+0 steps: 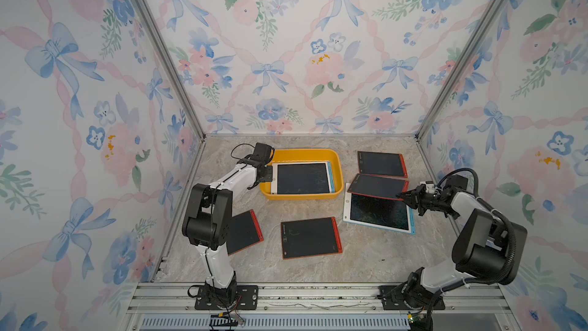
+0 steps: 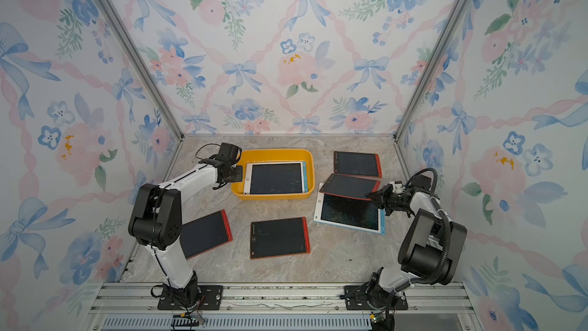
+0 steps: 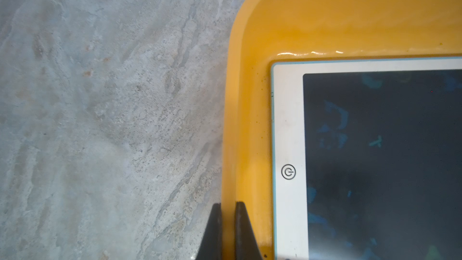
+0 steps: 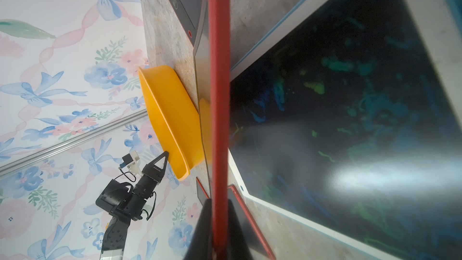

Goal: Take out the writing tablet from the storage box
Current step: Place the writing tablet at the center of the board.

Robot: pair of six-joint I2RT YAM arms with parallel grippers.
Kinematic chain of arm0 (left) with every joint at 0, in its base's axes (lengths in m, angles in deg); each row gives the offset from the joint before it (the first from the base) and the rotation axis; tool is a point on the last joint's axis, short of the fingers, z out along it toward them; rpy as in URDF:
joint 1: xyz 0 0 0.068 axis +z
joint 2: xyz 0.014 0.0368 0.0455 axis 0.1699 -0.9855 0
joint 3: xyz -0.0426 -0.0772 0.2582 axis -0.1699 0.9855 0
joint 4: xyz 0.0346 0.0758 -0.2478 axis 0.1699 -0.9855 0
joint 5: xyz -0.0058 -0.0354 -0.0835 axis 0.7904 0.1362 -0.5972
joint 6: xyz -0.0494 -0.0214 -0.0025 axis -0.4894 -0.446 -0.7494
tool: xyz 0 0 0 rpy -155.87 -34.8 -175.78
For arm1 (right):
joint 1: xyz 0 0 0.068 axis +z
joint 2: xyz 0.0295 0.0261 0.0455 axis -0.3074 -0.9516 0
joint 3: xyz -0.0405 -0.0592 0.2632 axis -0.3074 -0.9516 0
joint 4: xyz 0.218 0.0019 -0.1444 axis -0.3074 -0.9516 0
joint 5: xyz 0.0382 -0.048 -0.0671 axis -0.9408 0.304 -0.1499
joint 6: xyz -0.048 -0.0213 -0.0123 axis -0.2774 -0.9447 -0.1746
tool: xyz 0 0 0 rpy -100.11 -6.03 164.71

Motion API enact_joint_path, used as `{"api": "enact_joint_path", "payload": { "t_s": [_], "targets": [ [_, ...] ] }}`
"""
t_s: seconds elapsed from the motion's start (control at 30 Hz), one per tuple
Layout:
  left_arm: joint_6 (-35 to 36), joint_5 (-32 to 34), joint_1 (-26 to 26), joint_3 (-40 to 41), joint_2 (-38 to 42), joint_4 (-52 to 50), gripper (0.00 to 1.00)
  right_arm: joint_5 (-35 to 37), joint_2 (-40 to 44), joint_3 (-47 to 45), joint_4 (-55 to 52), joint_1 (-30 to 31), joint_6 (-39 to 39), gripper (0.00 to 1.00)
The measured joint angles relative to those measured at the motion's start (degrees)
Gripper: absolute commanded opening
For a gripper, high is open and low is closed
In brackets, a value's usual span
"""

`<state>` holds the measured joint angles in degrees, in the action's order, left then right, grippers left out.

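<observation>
The yellow-orange storage box point(image 1: 302, 196) point(image 2: 273, 195) stands at the back middle of the table. In it lies a white-framed writing tablet point(image 1: 302, 178) point(image 2: 276, 178) with a dark screen and a blue edge. My left gripper point(image 1: 269, 173) point(image 2: 239, 173) is at the box's left side; in the left wrist view it point(image 3: 228, 205) is shut on the box's rim point(image 3: 240, 121), beside the tablet point(image 3: 375, 146). My right gripper point(image 1: 401, 196) point(image 2: 370, 195) point(image 4: 219, 201) is shut on the edge of a red-framed tablet point(image 1: 377, 186) point(image 4: 219, 96), right of the box.
A white and blue tablet point(image 1: 378, 211) lies under the held red one. More red-framed tablets lie at the back right point(image 1: 381, 163), front middle point(image 1: 310, 237) and partly behind the left arm point(image 1: 245, 232). Floral walls close three sides.
</observation>
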<state>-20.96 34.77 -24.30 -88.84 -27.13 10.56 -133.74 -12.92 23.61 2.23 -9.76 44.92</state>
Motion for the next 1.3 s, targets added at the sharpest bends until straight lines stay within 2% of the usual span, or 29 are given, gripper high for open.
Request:
{"api": "enact_joint_path", "payload": {
  "t_s": [0.57, 1.3],
  "targets": [
    [0.0, 0.0, 0.0, 0.0, 0.0, 0.0, 0.0, -0.48, -1.68, -0.22, 0.02, -0.92, -1.79, 0.04],
    [0.0, -0.26, 0.85, 0.0, 0.0, 0.26, 0.0, -2.54, -10.19, 2.4, 3.74, -1.6, -0.85, 0.04]
  ]
}}
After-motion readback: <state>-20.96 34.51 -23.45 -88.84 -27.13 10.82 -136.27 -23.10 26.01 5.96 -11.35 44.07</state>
